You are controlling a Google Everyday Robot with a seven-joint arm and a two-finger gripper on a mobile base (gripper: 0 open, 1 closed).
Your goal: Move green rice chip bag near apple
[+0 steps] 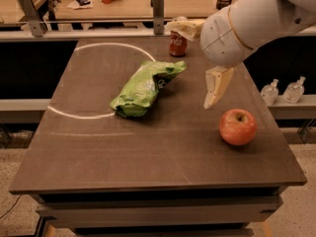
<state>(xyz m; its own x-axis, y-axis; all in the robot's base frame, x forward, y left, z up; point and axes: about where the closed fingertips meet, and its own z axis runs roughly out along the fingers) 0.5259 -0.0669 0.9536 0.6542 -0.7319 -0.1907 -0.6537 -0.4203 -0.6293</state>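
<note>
The green rice chip bag (146,87) lies crumpled on the dark table (148,152), left of centre, its long side running from front left to back right. The apple (238,126), red-orange with a stem dimple, sits on the table's right side. My gripper (214,94) hangs from the white arm above the table, between the bag and the apple. It is up and to the left of the apple, holds nothing that shows, and touches neither thing.
A red soda can (177,44) stands at the table's back, partly behind the arm. A white circle line (79,115) is marked on the table's left part. Two clear bottles (284,90) stand on a ledge to the right.
</note>
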